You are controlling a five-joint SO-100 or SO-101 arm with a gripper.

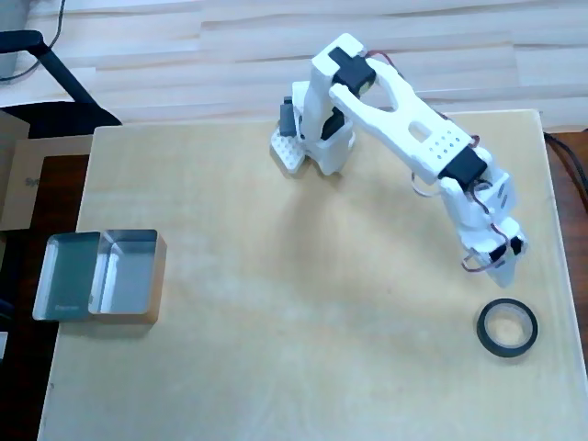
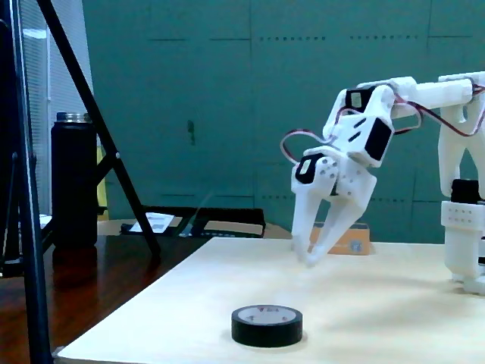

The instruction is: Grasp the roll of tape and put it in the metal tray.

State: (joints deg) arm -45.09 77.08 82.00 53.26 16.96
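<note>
The roll of tape (image 1: 506,329) is a black ring lying flat near the table's right front corner in the overhead view. In the fixed view it (image 2: 267,324) lies at the near edge. My gripper (image 1: 503,273) hangs above the table just behind the tape, a short way from it and not touching it. In the fixed view the gripper (image 2: 311,260) points down with its fingertips together and holds nothing. The metal tray (image 1: 55,276) sits at the table's left edge in the overhead view, shiny, with two compartments, both empty. It is behind the gripper in the fixed view.
The arm's white base (image 1: 317,138) stands at the back middle of the light wooden table (image 1: 276,322). In the fixed view a black bottle (image 2: 73,178) and a black tripod leg (image 2: 98,129) stand left of the table.
</note>
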